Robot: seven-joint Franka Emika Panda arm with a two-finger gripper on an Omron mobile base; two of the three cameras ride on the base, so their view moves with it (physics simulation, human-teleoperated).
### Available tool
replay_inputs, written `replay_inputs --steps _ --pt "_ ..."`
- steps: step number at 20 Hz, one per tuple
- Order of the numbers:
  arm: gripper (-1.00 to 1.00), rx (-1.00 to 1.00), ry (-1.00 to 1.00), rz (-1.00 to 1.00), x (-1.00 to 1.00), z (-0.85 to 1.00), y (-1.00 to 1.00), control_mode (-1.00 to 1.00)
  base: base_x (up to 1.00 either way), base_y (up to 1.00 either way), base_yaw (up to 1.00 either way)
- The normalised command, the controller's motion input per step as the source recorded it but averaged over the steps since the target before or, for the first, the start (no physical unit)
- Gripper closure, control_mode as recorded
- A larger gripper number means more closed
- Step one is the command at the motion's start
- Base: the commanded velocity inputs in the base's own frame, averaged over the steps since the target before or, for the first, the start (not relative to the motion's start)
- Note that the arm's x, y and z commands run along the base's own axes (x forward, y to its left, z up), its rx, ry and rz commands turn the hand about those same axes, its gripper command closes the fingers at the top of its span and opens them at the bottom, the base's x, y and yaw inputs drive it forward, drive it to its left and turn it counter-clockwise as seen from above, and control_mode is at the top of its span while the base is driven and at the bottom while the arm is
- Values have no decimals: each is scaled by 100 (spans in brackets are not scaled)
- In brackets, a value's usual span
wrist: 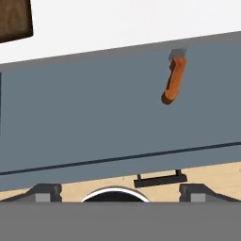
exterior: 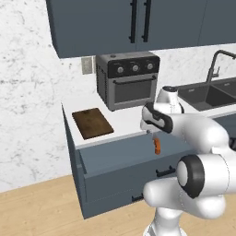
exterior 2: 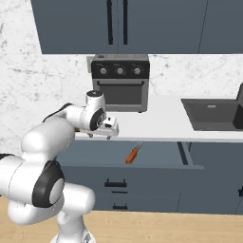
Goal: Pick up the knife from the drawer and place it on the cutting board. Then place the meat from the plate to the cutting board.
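Jaws: spread wide, nothing between them; the gripper (wrist: pixel 120 193) hangs above the open drawer (wrist: pixel 94 117), its two dark fingertips (wrist: pixel 47 192) far apart at the bottom of the hand view.
Knife: the knife (wrist: pixel 173 81) lies on the drawer floor near the back wall, orange handle toward the drawer front, short grey blade at the counter edge; apart from the gripper.
Hand view: looks straight down into the drawer, with a corner of the cutting board (wrist: pixel 14 19) on the white counter (wrist: pixel 117 23) and a black bar handle (wrist: pixel 160 180) on the drawer's front.
Left base view: the whole cutting board (exterior: pixel 92 122) lies flat at the counter's left end, in front of and left of the toaster oven (exterior: pixel 127 79); the knife (exterior: pixel 157 146) shows just under the gripper (exterior: pixel 150 131).
Right base view: the knife (exterior 2: pixel 132 153) lies in the drawer (exterior 2: pixel 142 154) to the right of the gripper (exterior 2: pixel 110 134); the arm hides the counter's left end.
Surface: white counter on slate-blue cabinets, dark sink (exterior: pixel 207 94) with a dark faucet (exterior: pixel 215 64) to the right.
Room: white marbled wall, wall outlet (exterior: pixel 86 65) beside the oven, upper cabinets (exterior: pixel 138 23) with black bar handles, pale wood floor (exterior: pixel 37 212).
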Motion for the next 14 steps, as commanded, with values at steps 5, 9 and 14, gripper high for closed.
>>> replay_inputs --steps 5,9,14 --pt "-100 0 0 0 1 -97 -3 -100 0 0 0" --pt "-100 0 0 0 1 -65 0 -100 0 0 0" --pt "-100 0 0 0 4 -52 0 -100 0 0 0"
